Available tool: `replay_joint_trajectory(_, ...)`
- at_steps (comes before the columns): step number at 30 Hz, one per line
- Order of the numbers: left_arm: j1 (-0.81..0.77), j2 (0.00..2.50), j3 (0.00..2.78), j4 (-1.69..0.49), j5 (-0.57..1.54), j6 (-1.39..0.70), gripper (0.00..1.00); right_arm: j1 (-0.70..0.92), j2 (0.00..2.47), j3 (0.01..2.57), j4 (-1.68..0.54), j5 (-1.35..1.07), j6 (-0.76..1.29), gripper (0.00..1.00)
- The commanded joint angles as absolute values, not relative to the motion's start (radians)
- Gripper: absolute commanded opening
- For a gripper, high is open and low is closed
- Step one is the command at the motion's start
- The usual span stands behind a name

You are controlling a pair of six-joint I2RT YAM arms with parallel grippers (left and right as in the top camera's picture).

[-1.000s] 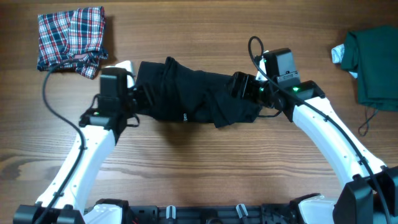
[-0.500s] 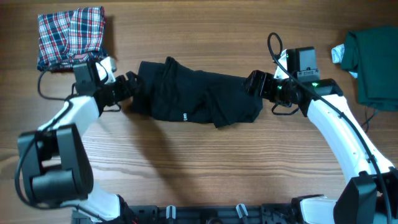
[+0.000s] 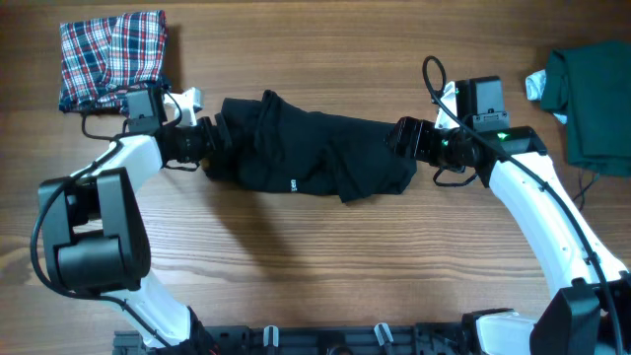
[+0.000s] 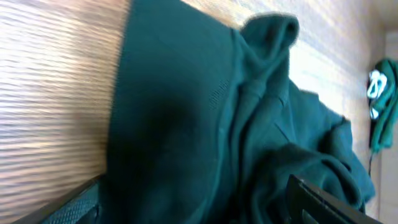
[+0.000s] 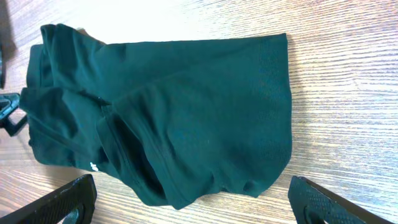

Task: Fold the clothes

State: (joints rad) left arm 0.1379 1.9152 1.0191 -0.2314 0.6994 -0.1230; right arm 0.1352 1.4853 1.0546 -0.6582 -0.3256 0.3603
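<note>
At the far left of the wooden table (image 3: 296, 286) the plaid garment (image 3: 111, 59) lies bunched in the top corner, apart from the work; just below and to its right the left gripper (image 3: 215, 148) sits at the left end of the black shirt (image 3: 306, 158), and its wrist view shows the two fingers spread wide with dark cloth lying ahead of them and nothing pinched, so it is open; the shirt itself stretches across the middle of the table as a long, rumpled band of several layers, a small white logo (image 3: 293, 183) showing near its lower edge; at its right end the right gripper (image 3: 394, 138) faces it, fingers wide apart and empty with the cloth lying ahead of them; further right, well apart, the dark green garment (image 3: 595, 104) waits at the table's edge. The step in hand looks like a fold of the black shirt, caught between grasps; the next move probably calls for each gripper to close on its end through all the layers, then bring one end over the other without dragging the band askew.
</note>
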Motion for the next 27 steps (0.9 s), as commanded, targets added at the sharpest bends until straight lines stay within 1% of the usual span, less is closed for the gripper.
replay_joint_trajectory(1, 0.094, 1.967, 0.997, -0.278, 0.693, -0.089, 0.92, 0.131, 1.465, 1.063, -0.660, -0.345, 0.341, 1.00)
replay_joint_trajectory(5, 0.087, 1.967, 0.997, -0.279, 0.718, -0.089, 0.93, 0.131, 1.465, 1.063, -0.660, -0.345, 0.340, 1.00)
replay_joint_trajectory(8, 0.087, 1.967, 0.997, -0.279, 0.725, -0.085, 0.89, 0.131, 1.465, 1.063, -0.660, -0.345, 0.340, 1.00)
replay_joint_trajectory(10, 0.087, 1.967, 0.997, -0.278, 0.738, -0.082, 0.77, 0.131, 1.465, 1.063, -0.660, -0.345, 0.340, 1.00)
replay_joint_trajectory(11, 0.087, 1.967, 0.997, -0.278, 0.741, -0.082, 0.74, 0.131, 1.465, 1.063, -0.660, -0.345, 0.341, 1.00)
replay_joint_trajectory(13, 0.087, 1.967, 0.997, -0.278, 0.744, -0.082, 0.62, 0.131, 1.465, 1.063, -0.664, -0.345, 0.341, 1.00)
replay_joint_trajectory(14, 0.087, 1.967, 0.997, -0.278, 0.744, -0.082, 0.62, 0.131, 1.465, 1.063, -0.666, -0.345, 0.340, 1.00)
replay_joint_trajectory(15, 0.087, 1.967, 0.997, -0.279, 0.744, -0.082, 0.71, 0.131, 1.465, 1.063, -0.668, -0.345, 0.340, 1.00)
replay_joint_trajectory(16, 0.087, 1.967, 0.997, -0.279, 0.744, -0.082, 0.78, 0.131, 1.465, 1.063, -0.670, -0.345, 0.340, 1.00)
replay_joint_trajectory(18, 0.087, 1.967, 0.997, -0.279, 0.744, -0.081, 0.79, 0.131, 1.465, 1.063, -0.672, -0.345, 0.340, 1.00)
replay_joint_trajectory(19, 0.087, 1.967, 0.997, -0.279, 0.744, -0.081, 0.76, 0.131, 1.465, 1.063, -0.673, -0.345, 0.340, 1.00)
replay_joint_trajectory(20, 0.087, 1.967, 0.997, -0.279, 0.744, -0.081, 0.67, 0.131, 1.465, 1.063, -0.673, -0.345, 0.340, 1.00)
replay_joint_trajectory(22, 0.087, 1.967, 0.997, -0.279, 0.744, -0.082, 0.33, 0.131, 1.465, 1.063, -0.673, -0.345, 0.340, 1.00)
replay_joint_trajectory(24, 0.087, 1.967, 0.998, -0.279, 0.744, -0.082, 0.15, 0.131, 1.465, 1.063, -0.674, -0.345, 0.340, 1.00)
replay_joint_trajectory(25, 0.087, 1.967, 1.002, -0.279, 0.744, -0.083, 0.04, 0.131, 1.465, 1.063, -0.674, -0.345, 0.340, 1.00)
replay_joint_trajectory(27, 0.087, 1.963, 1.014, -0.284, 0.745, -0.086, 0.04, 0.131, 1.465, 1.063, -0.675, -0.345, 0.340, 1.00)
